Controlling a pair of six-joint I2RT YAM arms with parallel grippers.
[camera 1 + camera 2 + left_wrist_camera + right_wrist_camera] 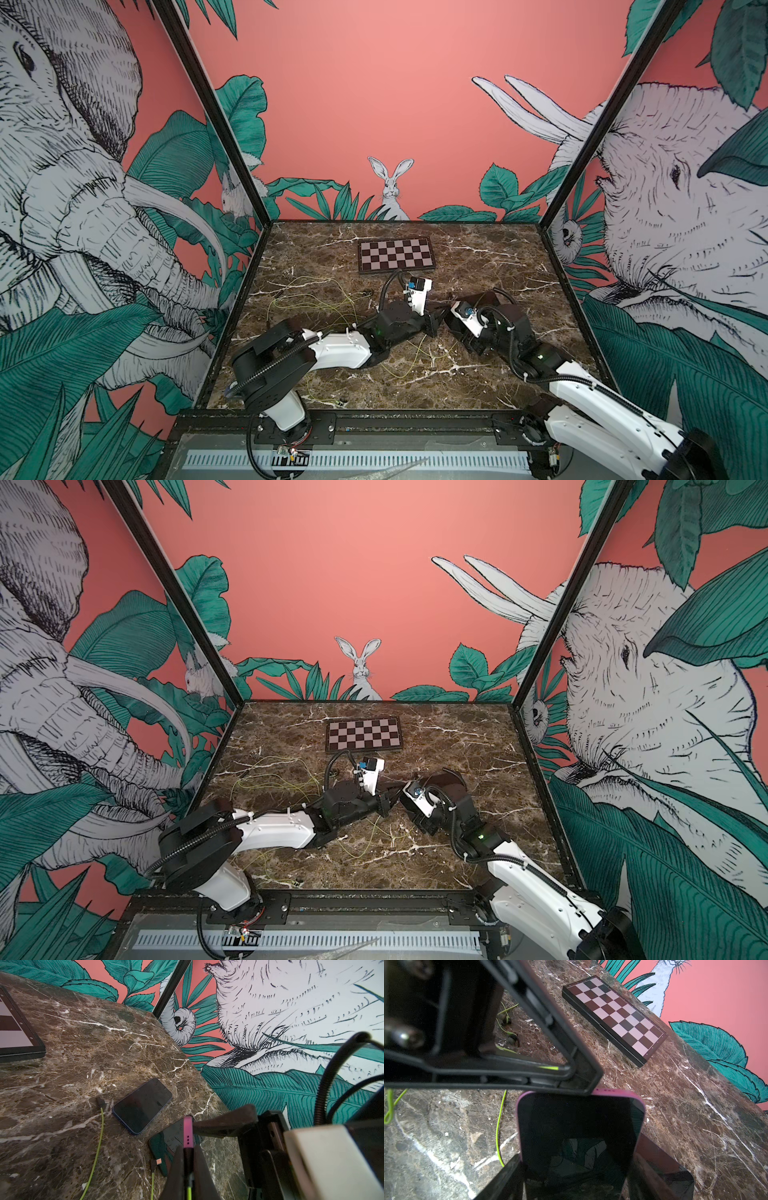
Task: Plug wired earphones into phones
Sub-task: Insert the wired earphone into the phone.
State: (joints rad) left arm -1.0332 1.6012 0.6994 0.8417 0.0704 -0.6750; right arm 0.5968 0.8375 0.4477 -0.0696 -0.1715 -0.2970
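Note:
My right gripper point(577, 1178) is shut across the width of a pink-edged phone point(579, 1136) and holds it off the table. My left gripper point(188, 1147) is shut on the dark plug point(188, 1159) of the wired earphones, with its yellow-green cord point(189, 1192) trailing back. The plug's tip meets the phone's pink edge point(188, 1132); I cannot tell whether it is seated in the port. In both top views the two grippers point(434, 322) point(384, 804) meet at mid-table. A blue-edged phone point(142, 1105) and a third phone point(160, 1147) lie flat, each with a loose plug point(102, 1102) beside it.
A black-framed checkerboard point(396, 254) lies at the back of the marble table point(498, 257). Loose yellow-green cords point(307, 299) sprawl over the left half, and earbuds point(508, 1028) lie behind the left gripper. Printed walls close in three sides.

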